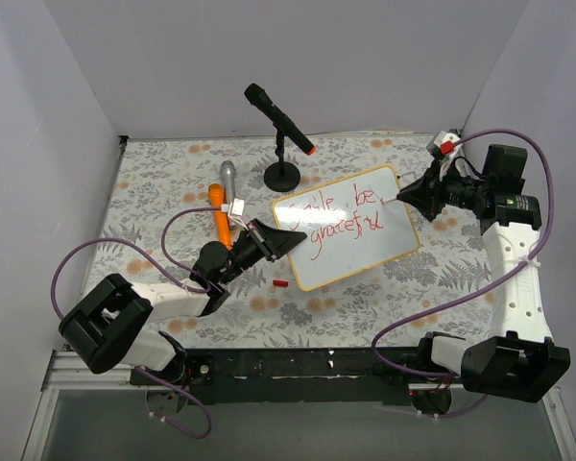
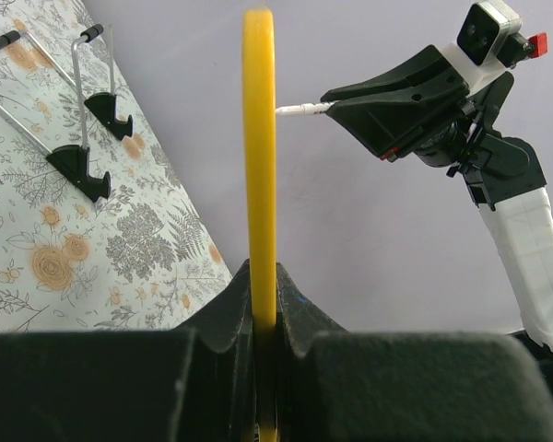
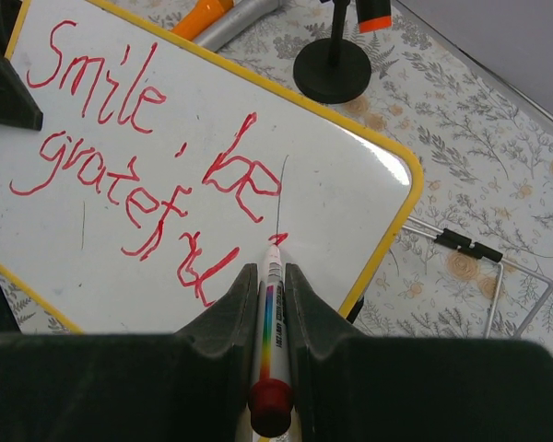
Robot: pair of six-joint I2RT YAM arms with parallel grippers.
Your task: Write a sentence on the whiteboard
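Red sentence (image 1: 344, 219) on yellow-rimmed white whiteboard (image 1: 355, 264); rainbow-striped marker (image 3: 270, 318); grey-and-orange floral table cover (image 1: 163, 178)

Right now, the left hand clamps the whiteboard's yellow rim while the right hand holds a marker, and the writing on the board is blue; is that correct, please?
Not quite: the writing is red, not blue. The right wrist view shows the sentence in red on the whiteboard, with the marker held in the right hand. The left hand does clamp the yellow rim.
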